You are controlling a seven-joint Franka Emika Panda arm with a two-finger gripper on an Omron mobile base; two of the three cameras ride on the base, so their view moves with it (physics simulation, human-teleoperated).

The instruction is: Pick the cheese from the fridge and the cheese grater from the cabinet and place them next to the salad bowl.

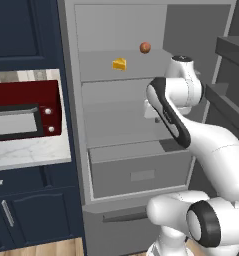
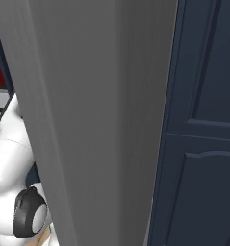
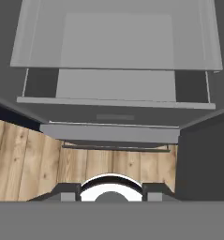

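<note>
The tall light-grey fridge [image 1: 126, 150] stands open before my base, its grey shelves and drawers exposed. The small yellow-orange cheese wedge [image 1: 119, 64] rests on an upper shelf, with a small round reddish-brown ball [image 1: 145, 47] at its 2 o'clock, near but apart. My white arm with dark joints bends up in front of the middle shelves, below and to the 4 o'clock of the wedge, not touching it. My hand camera looks down on the lower grey drawers [image 3: 115, 84] and on the light wooden plank floor [image 3: 19, 154] at 7 o'clock. My pincer [image 3: 111, 191] sits at 6 o'clock there; whether its fingers are apart or together, I cannot tell. At 9 o'clock of the fridge, a dark red box-shaped appliance with silver knobs [image 1: 26, 112] sits on a pale marble counter [image 1: 31, 150].
</note>
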